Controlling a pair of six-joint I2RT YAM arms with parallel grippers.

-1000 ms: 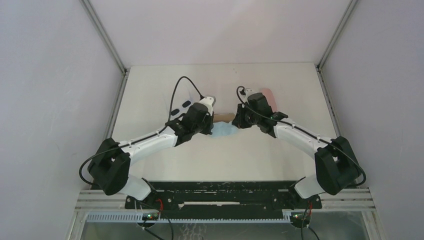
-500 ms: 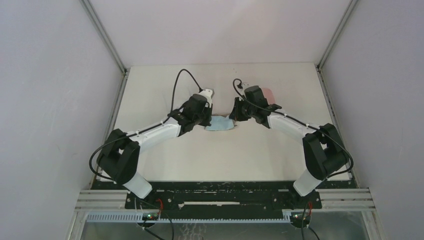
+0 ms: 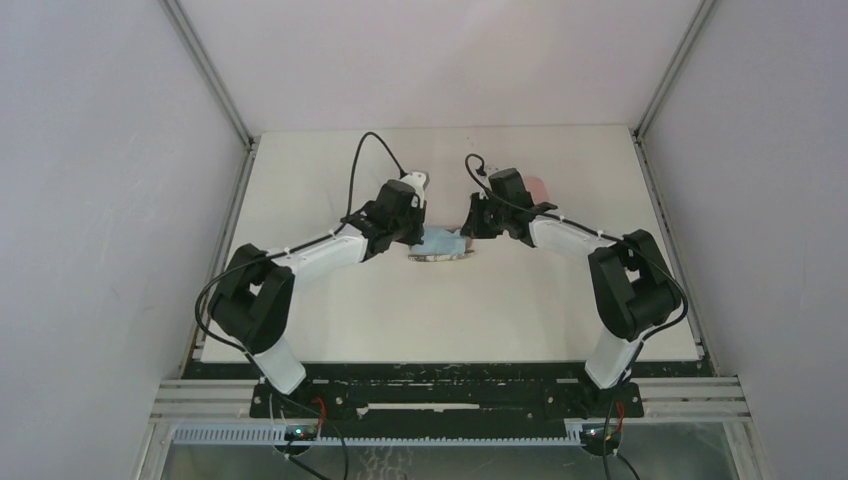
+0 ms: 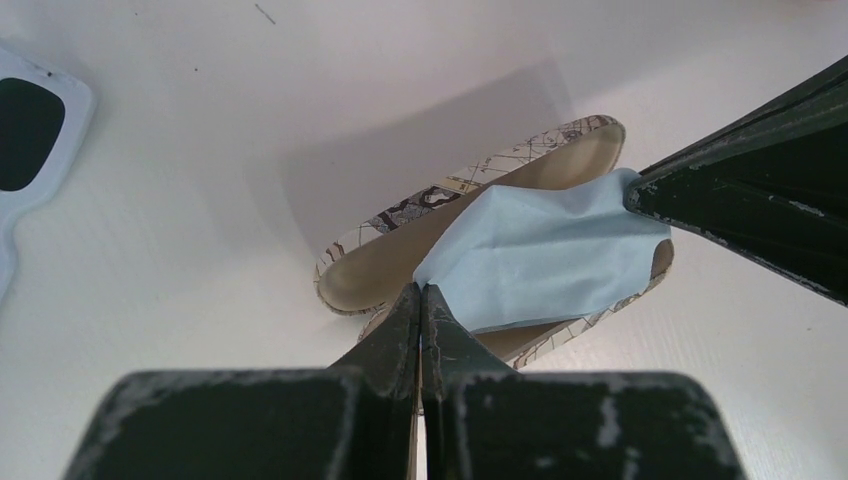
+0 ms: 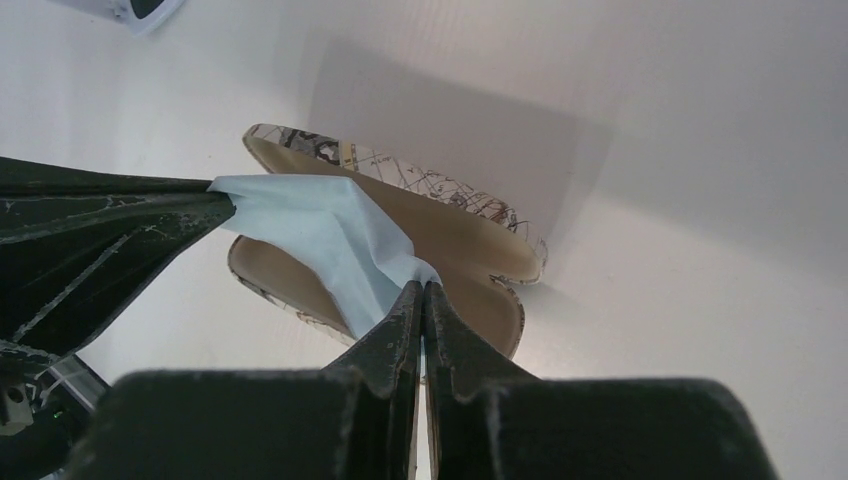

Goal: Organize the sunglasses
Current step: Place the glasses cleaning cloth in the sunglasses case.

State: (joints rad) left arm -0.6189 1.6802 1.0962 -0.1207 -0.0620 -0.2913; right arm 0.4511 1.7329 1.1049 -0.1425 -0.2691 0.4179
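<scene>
A white-framed pair of sunglasses [image 4: 25, 130] lies on the table left of an open patterned case [image 4: 365, 270] with a tan lining; its corner also shows in the right wrist view [image 5: 140, 10]. A light-blue cloth [image 4: 540, 255] is stretched over the case's two halves. My left gripper [image 4: 421, 290] is shut on one corner of the cloth. My right gripper [image 5: 422, 287] is shut on the opposite corner of the cloth [image 5: 340, 235]. In the top view both grippers meet over the cloth [image 3: 443, 241] and the case [image 3: 440, 257] mid-table.
A pink case [image 3: 537, 186] lies just behind the right wrist. The white table [image 3: 480, 310] is walled on the left, right and back. Both arms reach inward, their wrists close together over the patterned case.
Both arms have stretched farther back and lowered, carrying the cloth with them. The cloth now hangs just over the open patterned case. Both grips stayed shut.
</scene>
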